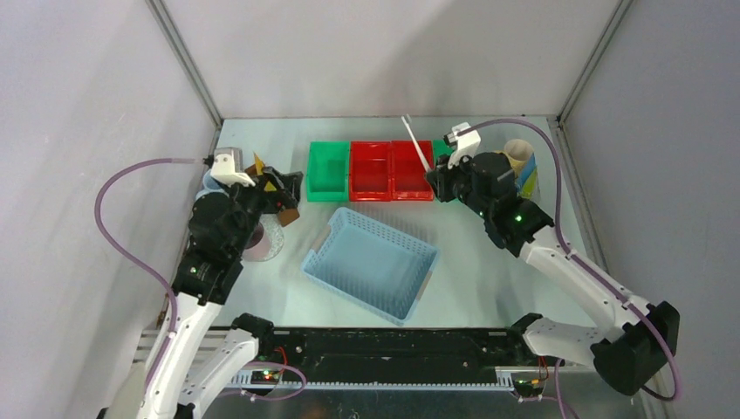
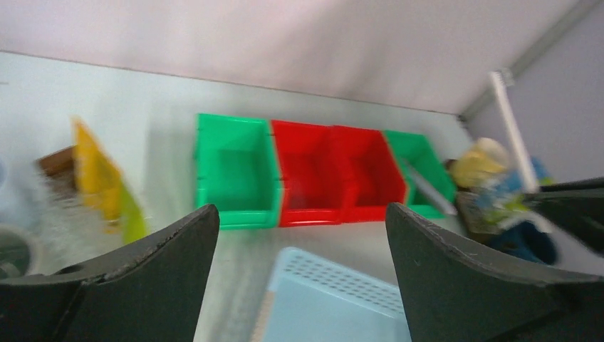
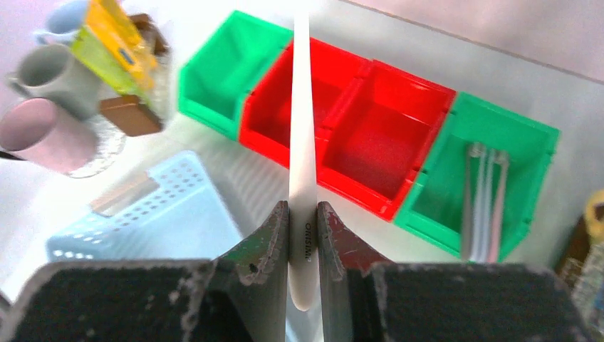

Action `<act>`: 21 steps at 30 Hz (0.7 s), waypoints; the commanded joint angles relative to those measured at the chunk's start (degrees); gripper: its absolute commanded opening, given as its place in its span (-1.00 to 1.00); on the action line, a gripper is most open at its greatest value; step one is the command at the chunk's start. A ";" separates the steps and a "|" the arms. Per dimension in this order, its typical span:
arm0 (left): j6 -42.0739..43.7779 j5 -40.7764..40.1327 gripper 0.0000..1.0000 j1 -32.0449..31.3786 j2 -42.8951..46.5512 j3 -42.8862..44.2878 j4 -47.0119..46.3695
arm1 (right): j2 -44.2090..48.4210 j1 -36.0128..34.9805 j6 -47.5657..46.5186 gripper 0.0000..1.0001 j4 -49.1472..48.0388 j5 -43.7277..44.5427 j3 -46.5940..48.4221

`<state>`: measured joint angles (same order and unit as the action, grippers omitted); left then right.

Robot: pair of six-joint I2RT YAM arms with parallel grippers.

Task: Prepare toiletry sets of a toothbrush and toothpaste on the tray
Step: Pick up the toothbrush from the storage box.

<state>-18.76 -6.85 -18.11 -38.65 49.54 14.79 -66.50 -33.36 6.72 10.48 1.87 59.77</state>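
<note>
My right gripper (image 3: 303,214) is shut on the lower end of a white toothbrush (image 3: 300,107), which sticks up over the red bins (image 1: 391,170); in the top view the toothbrush (image 1: 416,144) slants up from the right gripper (image 1: 434,183). My left gripper (image 2: 300,214) hangs open with nothing between its fingers, at the left gripper (image 1: 292,196) beside the mugs. A pale blue mug (image 3: 68,14), grey mug (image 3: 53,71) and pink mug (image 3: 39,132) stand together at the left. A yellow-green tube (image 3: 117,39) stands up by them. The brown ends of a holder show beside the mugs.
A light blue perforated basket (image 1: 371,262) lies mid-table. Behind it runs a row of bins: green (image 1: 327,170), two red, and a green one holding several toothbrushes (image 3: 484,192). A cream mug (image 1: 519,155) and blue items sit at the back right.
</note>
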 commanded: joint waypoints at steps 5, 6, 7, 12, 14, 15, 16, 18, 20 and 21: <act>-13.66 18.16 0.79 -2.01 -5.10 4.29 -10.65 | 6.33 -5.68 6.49 -1.00 -15.82 -4.74 -5.55; -14.70 19.30 0.78 -3.16 -5.77 4.88 -11.44 | 6.72 -6.20 6.65 -1.00 -16.53 -5.29 -6.16; -15.11 19.80 0.78 -3.73 -7.06 5.27 -12.96 | 6.86 -7.35 6.88 -1.00 -17.93 -5.56 -6.38; -18.20 21.98 0.76 -8.40 -11.58 7.04 -20.02 | 6.88 -10.61 8.46 -1.00 -22.31 -6.64 -8.10; -19.47 22.36 0.73 -9.63 -12.72 6.84 -22.80 | 6.86 -11.46 9.18 -1.00 -23.43 -6.99 -8.56; -19.82 22.29 0.68 -10.09 -13.01 6.73 -23.76 | 6.66 -11.94 9.41 -1.00 -23.59 -7.02 -8.59; -20.46 21.98 0.65 -10.76 -13.68 6.43 -25.45 | 6.48 -12.14 9.38 -1.00 -23.78 -7.16 -8.61; -21.35 21.78 0.49 -11.54 -14.96 6.23 -27.34 | 6.04 -12.67 9.54 -1.00 -23.97 -7.45 -8.62; -22.18 21.70 0.40 -12.12 -16.06 6.18 -28.59 | 5.71 -13.14 9.60 -1.00 -24.20 -7.82 -8.64; -22.54 21.31 0.39 -12.48 -16.73 6.18 -29.11 | 5.65 -13.31 9.57 -1.00 -24.30 -7.90 -8.62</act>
<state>-38.26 13.91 -29.39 -53.80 54.15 -7.44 -60.73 -45.80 15.22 -9.37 -5.04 51.13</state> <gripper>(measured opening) 0.712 0.194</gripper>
